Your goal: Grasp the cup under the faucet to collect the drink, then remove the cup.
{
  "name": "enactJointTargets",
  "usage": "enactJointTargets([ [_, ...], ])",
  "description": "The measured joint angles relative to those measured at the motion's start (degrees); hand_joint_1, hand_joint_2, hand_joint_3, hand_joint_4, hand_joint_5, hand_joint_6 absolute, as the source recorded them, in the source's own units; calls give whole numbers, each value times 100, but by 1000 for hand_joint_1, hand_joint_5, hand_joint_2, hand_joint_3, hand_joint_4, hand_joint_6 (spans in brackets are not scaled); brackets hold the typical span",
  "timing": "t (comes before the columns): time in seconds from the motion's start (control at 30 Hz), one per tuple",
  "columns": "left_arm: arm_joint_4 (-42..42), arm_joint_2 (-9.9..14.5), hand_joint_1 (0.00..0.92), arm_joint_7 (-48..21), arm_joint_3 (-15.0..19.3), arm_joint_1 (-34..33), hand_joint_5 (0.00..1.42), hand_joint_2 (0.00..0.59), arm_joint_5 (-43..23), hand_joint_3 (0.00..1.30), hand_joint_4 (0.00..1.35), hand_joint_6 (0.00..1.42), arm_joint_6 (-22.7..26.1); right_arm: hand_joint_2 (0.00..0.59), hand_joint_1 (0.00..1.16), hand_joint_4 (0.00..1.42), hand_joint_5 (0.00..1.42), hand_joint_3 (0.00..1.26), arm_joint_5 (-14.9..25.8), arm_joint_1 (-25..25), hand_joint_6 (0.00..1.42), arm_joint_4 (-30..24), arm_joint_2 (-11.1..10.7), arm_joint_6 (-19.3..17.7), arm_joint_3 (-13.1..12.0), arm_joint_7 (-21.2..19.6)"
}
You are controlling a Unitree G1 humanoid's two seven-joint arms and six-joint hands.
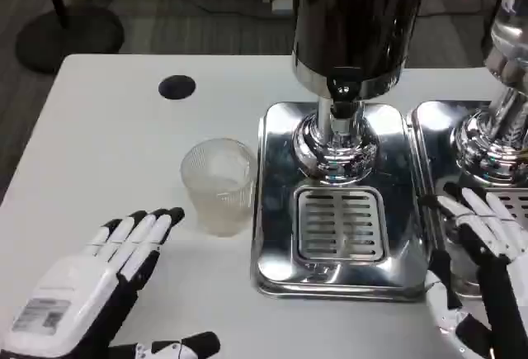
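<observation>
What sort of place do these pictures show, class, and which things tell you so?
Probably a drinks-serving test bench: a chrome drink dispenser with a drip grille, a clear plastic cup on a white table, and a bare floor behind.

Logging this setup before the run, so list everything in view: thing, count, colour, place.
cup: one, clear plastic, upright on the table, left of the dispenser base, not under the faucet
drink dispenser: one, dark tank on a chrome column, centre top
faucet: one, black and chrome, above the drip grille
drip grille: two, silver, set in the chrome bases
second dispenser: one, chrome, right edge, partly cut off
black disc: one, on the table, upper left
table: one, white
left hand: one, white and black, open, near the cup, not touching
right hand: one, white and black, open, lower right
</observation>
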Motion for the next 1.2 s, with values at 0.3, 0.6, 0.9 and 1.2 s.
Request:
enactJointTargets([
  [0.3,161,25,0,-57,77,-7,0,89,-222,0,0,0,-99,586,487,151,107,273,-15,-36,197,58,94,1,140,2],
  [0.6,347,44,0,-40,186,-30,0,70,-435,0,0,24,-396,586,489,151,108,273,-49,-123,201,156,214,11,184,3],
  [0.9,817,38,0,43,415,-379,8,57,-926,0,0,158,-664,586,491,151,109,275,-62,-128,209,191,265,11,193,-2],
  [1.2,1123,37,23,-357,455,-1095,83,42,-1313,0,0,204,-360,586,492,160,109,286,-60,-85,211,191,282,11,181,-12],
])
